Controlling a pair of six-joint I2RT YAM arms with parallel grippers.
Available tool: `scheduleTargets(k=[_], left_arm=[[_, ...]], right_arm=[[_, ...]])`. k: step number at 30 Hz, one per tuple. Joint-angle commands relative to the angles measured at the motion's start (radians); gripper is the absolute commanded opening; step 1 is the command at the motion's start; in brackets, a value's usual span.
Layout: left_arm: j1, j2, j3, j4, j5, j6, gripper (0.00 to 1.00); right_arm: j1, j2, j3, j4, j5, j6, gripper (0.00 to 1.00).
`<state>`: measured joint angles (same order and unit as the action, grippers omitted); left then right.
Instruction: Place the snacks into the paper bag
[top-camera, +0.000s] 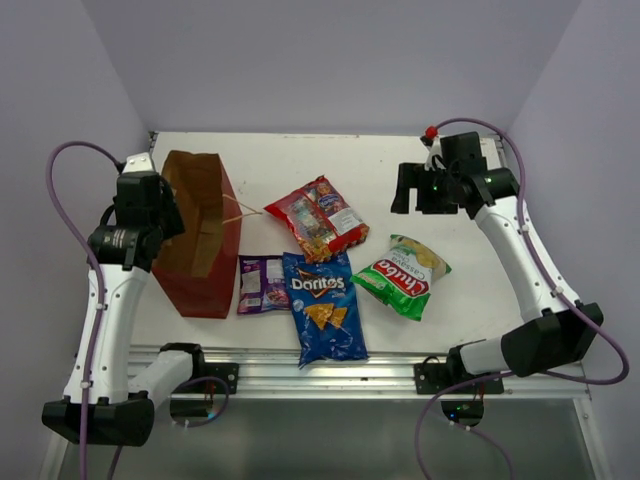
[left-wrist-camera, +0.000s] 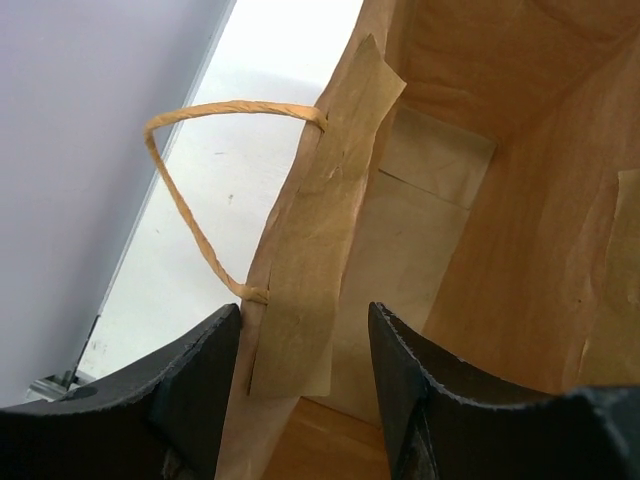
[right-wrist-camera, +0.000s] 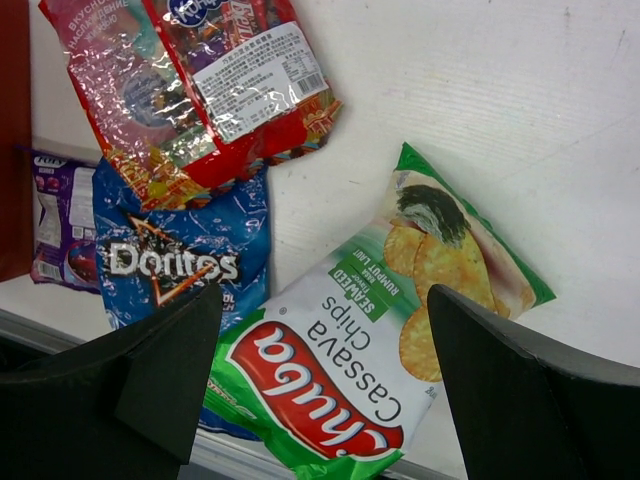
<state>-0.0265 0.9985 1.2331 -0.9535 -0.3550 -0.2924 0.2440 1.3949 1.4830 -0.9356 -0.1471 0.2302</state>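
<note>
Paper bag (top-camera: 205, 285) upright by the table's (top-camera: 300, 165) left edge, mouth up, left claw (left-wrist-camera: 303, 330) spread astride its rim, Doritos bag (top-camera: 322, 305) lengthwise at near edge, logo end far, purple packet (top-camera: 262, 283) alongside, red snack-mix bag (top-camera: 318, 218) and Chuba cassava chips (top-camera: 403, 275) slanted, right claw (right-wrist-camera: 325, 295) spread above.

white table (top-camera: 300, 160) w/ alu rail (top-camera: 330, 372) along near edge, pale lilac walls (top-camera: 330, 60) on 3 sides.

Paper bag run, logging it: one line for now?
left gripper open astride paper bag rim | right gripper open toward Chuba cassava chips
</note>
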Motion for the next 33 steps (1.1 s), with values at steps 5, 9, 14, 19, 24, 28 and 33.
scheduleTargets(k=[5, 9, 14, 19, 24, 28, 33], left_arm=[[0.007, 0.020, 0.072, -0.011, -0.073, 0.016, 0.59], [0.007, 0.006, 0.051, -0.013, -0.098, 0.016, 0.59], [0.007, -0.001, 0.042, -0.030, -0.116, 0.013, 0.59], [0.007, -0.020, 0.029, -0.034, -0.128, 0.010, 0.58], [0.007, -0.021, -0.030, -0.014, -0.116, 0.015, 0.49], [0.007, -0.018, -0.064, 0.001, -0.104, 0.015, 0.15], [0.007, -0.018, -0.064, 0.027, -0.078, 0.007, 0.00]], right_arm=[[0.008, 0.019, 0.008, 0.029, 0.004, -0.009, 0.87], [0.008, 0.038, 0.019, 0.032, 0.000, -0.005, 0.86], [0.012, 0.058, 0.036, 0.032, -0.005, 0.003, 0.85], [0.015, 0.070, 0.040, 0.034, -0.005, 0.001, 0.85], [0.020, 0.075, 0.031, 0.038, -0.006, 0.000, 0.80], [0.020, 0.070, 0.004, 0.043, 0.003, -0.008, 0.78], [0.023, 0.050, -0.064, 0.060, 0.050, -0.037, 0.79]])
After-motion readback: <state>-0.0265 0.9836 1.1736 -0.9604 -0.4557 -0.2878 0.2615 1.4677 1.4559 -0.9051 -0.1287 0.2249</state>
